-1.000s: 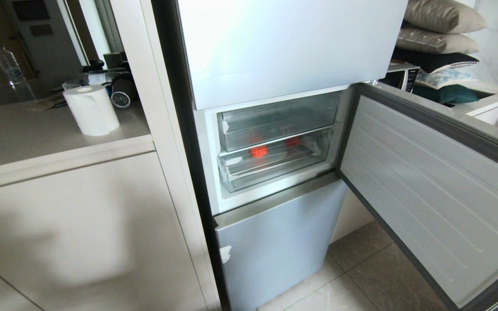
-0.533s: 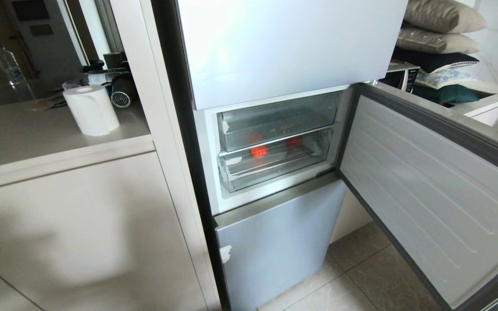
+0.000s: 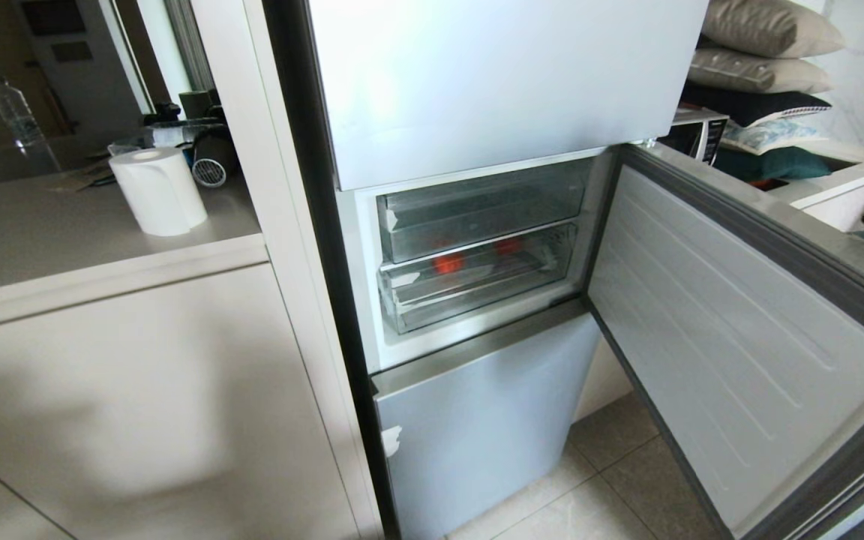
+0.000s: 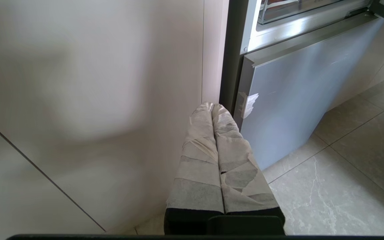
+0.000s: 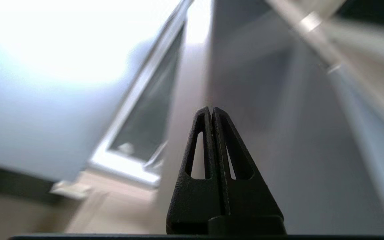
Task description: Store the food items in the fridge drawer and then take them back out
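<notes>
The head view looks down at a fridge with its middle door swung wide to the right. Inside the open compartment sit two clear drawers, one above the other. The lower fridge drawer is pushed in, and through its see-through front wall glows a red fruit towards its left side, with a second, fainter red patch further right and back; whether that is another fruit or a reflection cannot be told. The upper drawer looks bare. Below the compartment the pale-blue lower door is closed, a scrap of white tape at its left edge. To the left of the fridge a tabletop carries a paper roll, and pillows are stacked at the far right.

Only the right pincer's black tip can be made out in the head view, at the far right edge; the wrist cameras show both pincers. The left wrist view shows the left pincer clenched on nothing, its tape-wrapped fingers pressed together, hanging low before the cream cabinet wall and just beside the closed lower door and its tape scrap. The bottom rim of the drawer compartment peeks in at that view's edge, but the fruit does not show there.

The right wrist view is blurred; it shows the right pincer, black, clenched and empty, pointing at a grey panel, with the clear drawers partly in view to its left but no fruit.
</notes>
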### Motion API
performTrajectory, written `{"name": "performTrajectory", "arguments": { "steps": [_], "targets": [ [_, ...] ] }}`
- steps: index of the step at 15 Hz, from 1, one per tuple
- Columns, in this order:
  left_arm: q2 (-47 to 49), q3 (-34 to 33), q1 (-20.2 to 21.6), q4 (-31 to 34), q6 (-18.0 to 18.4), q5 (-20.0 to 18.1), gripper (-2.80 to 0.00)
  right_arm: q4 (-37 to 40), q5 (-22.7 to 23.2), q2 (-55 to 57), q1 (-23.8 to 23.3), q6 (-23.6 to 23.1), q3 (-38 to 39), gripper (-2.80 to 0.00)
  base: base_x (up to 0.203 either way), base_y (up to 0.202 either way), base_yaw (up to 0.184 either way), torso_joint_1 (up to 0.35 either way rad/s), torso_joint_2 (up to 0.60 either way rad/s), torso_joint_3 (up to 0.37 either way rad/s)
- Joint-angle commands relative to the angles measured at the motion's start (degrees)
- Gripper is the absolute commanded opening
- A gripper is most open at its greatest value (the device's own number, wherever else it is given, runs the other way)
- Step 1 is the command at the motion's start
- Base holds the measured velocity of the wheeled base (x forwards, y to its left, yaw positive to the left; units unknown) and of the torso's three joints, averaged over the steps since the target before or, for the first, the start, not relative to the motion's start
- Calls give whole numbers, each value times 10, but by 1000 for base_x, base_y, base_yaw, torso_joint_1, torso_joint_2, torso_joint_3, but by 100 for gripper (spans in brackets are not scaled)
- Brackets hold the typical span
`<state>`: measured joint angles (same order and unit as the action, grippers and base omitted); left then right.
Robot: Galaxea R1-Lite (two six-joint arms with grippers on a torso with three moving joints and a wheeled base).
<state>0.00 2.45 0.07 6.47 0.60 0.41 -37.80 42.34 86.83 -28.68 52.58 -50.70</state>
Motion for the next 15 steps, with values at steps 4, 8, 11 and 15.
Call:
{"name": "performTrajectory", "arguments": {
  "steps": [4, 8, 11, 15],
  "targets": [
    [1, 0, 0, 0, 0, 0, -280, 2, -13, -91, 54, 29, 70, -280, 0, 0, 0, 0, 0, 0],
    [1, 0, 0, 0, 0, 0, -280, -1, -23, -139, 60, -18, 191, -280, 0, 0, 0, 0, 0, 0],
    [1, 0, 0, 0, 0, 0, -280, 1, -27, -126, 127, -62, 214, -280, 0, 0, 0, 0, 0, 0],
    [1, 0, 0, 0, 0, 0, -280, -1, -133, -44, 297, -131, 211, -280, 0, 0, 0, 0, 0, 0]
  ]
}}
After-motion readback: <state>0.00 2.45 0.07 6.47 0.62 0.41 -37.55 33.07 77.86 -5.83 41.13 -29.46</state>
